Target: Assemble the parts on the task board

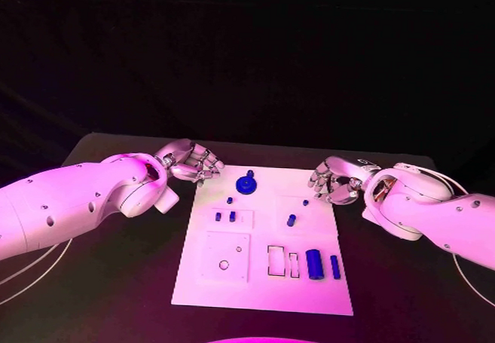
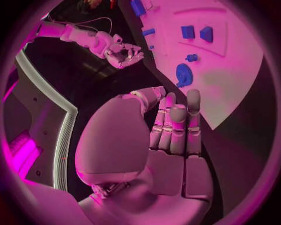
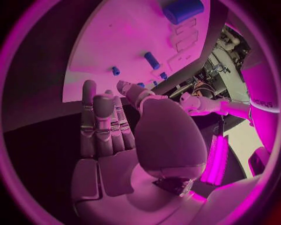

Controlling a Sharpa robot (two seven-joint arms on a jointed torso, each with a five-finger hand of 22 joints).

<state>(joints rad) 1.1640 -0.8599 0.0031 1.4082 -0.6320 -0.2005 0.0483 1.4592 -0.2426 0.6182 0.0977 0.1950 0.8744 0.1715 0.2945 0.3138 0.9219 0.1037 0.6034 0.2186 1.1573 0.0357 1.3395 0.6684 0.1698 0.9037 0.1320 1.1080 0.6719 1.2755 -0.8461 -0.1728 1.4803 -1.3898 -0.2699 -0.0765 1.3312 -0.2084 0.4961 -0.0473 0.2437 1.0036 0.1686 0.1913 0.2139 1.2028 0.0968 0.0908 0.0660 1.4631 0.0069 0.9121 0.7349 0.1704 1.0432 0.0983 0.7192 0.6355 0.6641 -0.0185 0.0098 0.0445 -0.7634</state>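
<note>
1. Closest to the robot, the near end of the flat white rectangular task board (image 1: 260, 289) is bare, with a square raised panel (image 1: 225, 256) a bit further up on the left side.
2. To the right of that, two dark blue plastic cylinders (image 1: 314, 263) lie loose side by side next to some outlined slots (image 1: 277, 261). My guess is those still need seating.
3. Mid-board there are a few small blue pegs (image 1: 232, 215); can't tell whether they're standing in holes or just lying there.
4. Near the far end sits a round blue disc-shaped part (image 1: 246, 184).
5. Furthest out, the silver left hand (image 1: 190, 163) and silver right hand (image 1: 336, 179) hover off the far corners, fingers loosely curled, holding nothing, touching no part.
6. So it looks barely started to me, nearly everything is left.
</note>
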